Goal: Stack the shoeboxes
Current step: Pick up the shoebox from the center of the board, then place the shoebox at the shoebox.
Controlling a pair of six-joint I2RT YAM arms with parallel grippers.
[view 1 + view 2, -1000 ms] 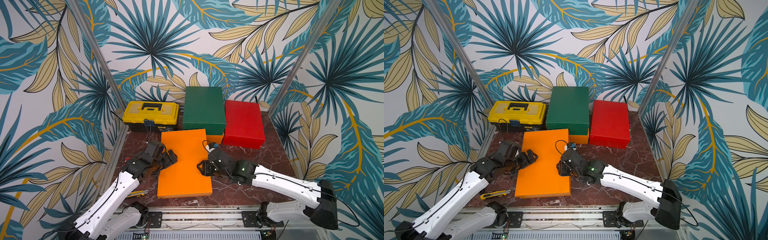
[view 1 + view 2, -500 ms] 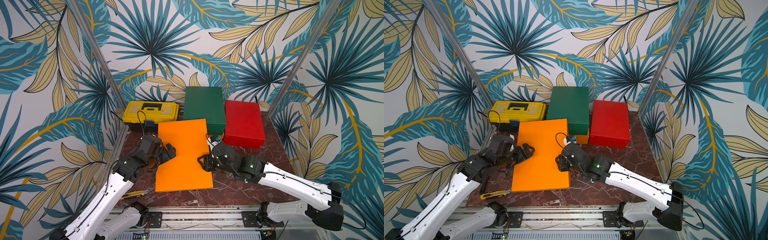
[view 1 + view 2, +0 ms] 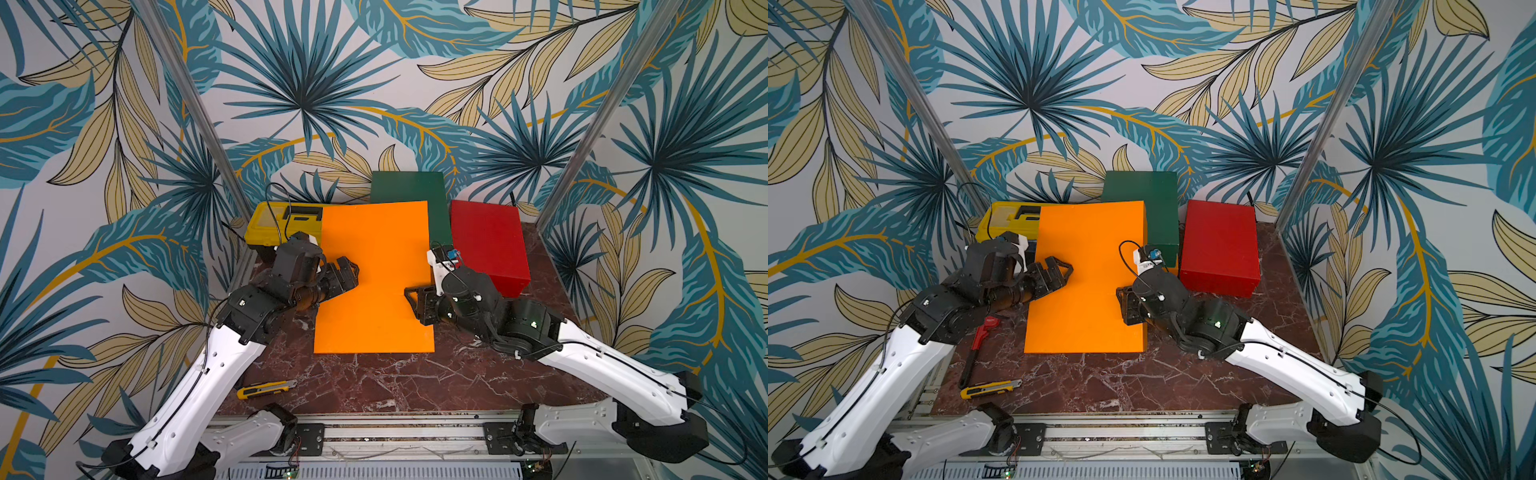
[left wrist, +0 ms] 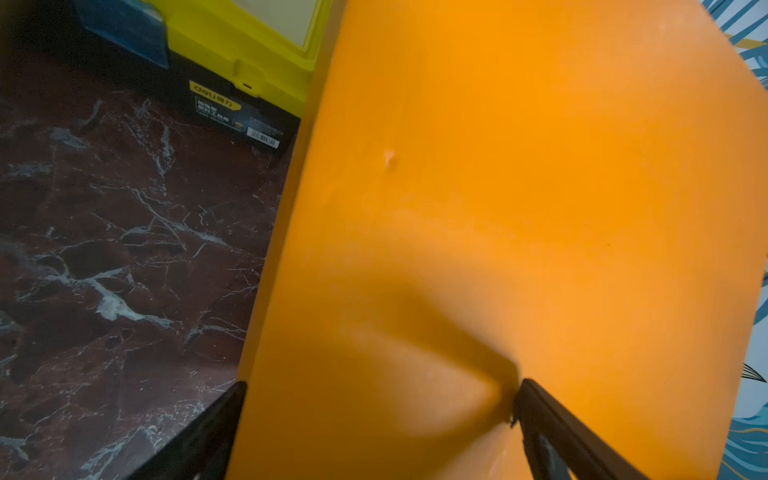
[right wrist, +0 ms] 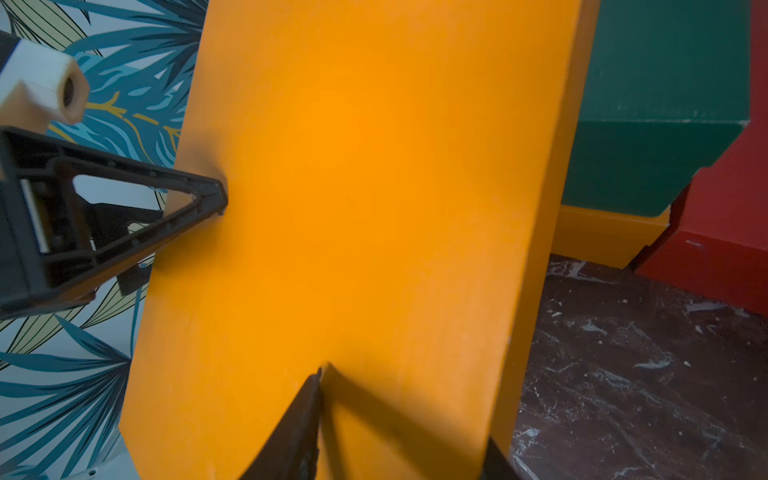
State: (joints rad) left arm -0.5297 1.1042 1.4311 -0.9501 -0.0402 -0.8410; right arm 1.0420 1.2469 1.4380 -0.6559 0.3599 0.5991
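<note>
orange shoebox higher and farther back, in grip of left hand, right hand

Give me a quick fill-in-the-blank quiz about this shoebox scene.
1. The left gripper and right gripper both clamp the held shoebox, coloured ___.
2. The lower orange shoebox carries the ___ shoebox.
3. The red shoebox has ___ stacked on it.
4. The utility knife lies on the robot's ___ side.
Missing: orange; green; nothing; left.
</note>
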